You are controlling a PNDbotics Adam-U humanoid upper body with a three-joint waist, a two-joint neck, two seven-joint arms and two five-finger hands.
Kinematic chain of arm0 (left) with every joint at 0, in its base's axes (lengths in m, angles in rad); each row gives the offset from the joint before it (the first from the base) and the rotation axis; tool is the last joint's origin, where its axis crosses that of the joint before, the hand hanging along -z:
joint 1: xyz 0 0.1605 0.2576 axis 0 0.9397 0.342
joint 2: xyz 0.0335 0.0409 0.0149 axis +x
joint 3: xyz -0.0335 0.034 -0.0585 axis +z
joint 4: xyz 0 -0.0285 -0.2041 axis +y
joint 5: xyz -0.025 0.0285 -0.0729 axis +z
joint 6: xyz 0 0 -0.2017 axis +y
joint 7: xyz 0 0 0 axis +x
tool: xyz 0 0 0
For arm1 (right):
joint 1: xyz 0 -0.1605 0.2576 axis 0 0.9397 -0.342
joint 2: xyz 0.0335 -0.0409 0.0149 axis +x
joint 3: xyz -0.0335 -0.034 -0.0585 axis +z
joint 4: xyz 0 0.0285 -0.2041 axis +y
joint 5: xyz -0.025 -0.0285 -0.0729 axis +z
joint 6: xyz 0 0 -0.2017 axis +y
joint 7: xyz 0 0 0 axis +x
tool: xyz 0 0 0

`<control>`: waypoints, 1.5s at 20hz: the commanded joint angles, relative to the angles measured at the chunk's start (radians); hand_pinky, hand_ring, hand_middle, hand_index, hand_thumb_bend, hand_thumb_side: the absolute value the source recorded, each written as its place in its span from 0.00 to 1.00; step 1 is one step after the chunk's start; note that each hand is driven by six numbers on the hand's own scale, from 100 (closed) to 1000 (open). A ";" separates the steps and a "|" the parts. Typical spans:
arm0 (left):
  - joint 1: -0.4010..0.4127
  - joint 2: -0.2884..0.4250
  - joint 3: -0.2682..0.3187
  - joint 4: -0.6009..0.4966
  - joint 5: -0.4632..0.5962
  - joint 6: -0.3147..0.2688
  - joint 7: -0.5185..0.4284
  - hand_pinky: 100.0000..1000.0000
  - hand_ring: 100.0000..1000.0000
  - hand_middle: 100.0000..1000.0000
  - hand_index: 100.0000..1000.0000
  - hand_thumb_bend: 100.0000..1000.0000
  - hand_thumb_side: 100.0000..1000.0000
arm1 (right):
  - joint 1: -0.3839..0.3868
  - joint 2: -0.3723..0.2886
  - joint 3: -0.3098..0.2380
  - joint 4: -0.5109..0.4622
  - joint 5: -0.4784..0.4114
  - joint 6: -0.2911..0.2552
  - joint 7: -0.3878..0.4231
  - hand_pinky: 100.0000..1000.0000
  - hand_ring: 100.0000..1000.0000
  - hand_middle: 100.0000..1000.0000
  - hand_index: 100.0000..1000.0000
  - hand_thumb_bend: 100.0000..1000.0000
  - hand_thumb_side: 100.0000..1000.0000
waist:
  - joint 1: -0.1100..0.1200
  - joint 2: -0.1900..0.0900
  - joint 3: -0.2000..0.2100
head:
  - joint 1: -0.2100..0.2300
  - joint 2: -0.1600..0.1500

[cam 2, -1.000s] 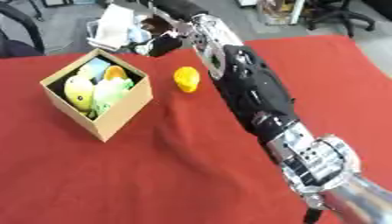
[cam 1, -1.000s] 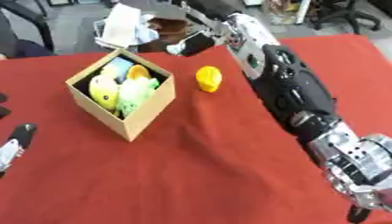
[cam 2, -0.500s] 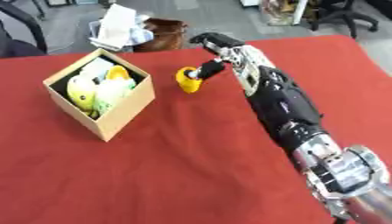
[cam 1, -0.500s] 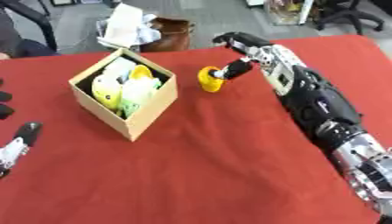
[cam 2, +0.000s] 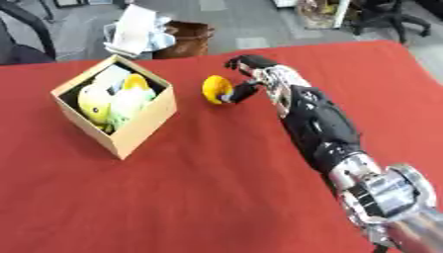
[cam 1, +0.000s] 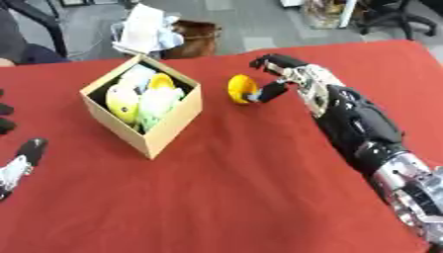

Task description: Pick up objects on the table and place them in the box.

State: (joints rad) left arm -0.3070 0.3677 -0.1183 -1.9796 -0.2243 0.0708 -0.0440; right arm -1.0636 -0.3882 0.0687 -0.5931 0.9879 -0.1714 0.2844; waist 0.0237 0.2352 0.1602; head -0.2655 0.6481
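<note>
An open cardboard box (cam 1: 164,129) stands left of centre on the red table and holds several yellow and pale green soft toys (cam 1: 137,99). To its right a small yellow object (cam 1: 242,89) lies on the cloth. My right hand (cam 1: 290,74) sits just right of that object. Its thumb (cam 1: 269,91) rests against the object's side, while its fingers (cam 1: 266,61) arch above and behind without closing on it. My left hand (cam 1: 21,159) shows only at the lower left edge, fingers straight, holding nothing.
Beyond the table's far edge, behind the box, lie a white bag (cam 1: 143,27) and a brown bag (cam 1: 195,39) on the floor. Office chairs stand at the back. Bare red cloth (cam 1: 242,188) spreads in front of the box and my right arm.
My right hand has come down from above the far edge behind the box to the yellow object's right side. Its thumb now touches the object. The camera has barely shifted.
</note>
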 commanded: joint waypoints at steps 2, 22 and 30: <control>-0.006 0.012 0.010 -0.020 0.001 0.000 0.001 0.60 0.56 0.57 0.79 0.41 0.20 | -0.018 0.008 0.010 -0.029 0.006 -0.051 0.018 0.75 0.80 0.70 0.78 0.21 0.15 | 0.005 -0.010 0.003 | -0.002 -0.013; -0.007 0.014 0.013 -0.020 -0.001 0.003 0.004 0.60 0.55 0.57 0.79 0.42 0.20 | -0.028 0.007 0.068 -0.174 -0.158 -0.104 -0.008 0.73 0.78 0.68 0.83 0.32 0.41 | -0.002 -0.016 0.006 | -0.001 -0.018; -0.009 0.011 0.012 -0.020 -0.001 0.003 0.004 0.60 0.55 0.57 0.79 0.42 0.20 | -0.028 0.032 0.069 -0.123 -0.009 -0.088 0.089 0.80 0.85 0.88 0.92 0.37 0.39 | 0.003 -0.012 0.014 | -0.005 -0.022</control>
State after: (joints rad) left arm -0.3071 0.3677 -0.1180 -1.9796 -0.2248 0.0728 -0.0417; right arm -1.0698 -0.3466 0.1424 -0.7142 0.9432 -0.2649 0.3718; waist 0.0237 0.2352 0.1726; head -0.2675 0.6397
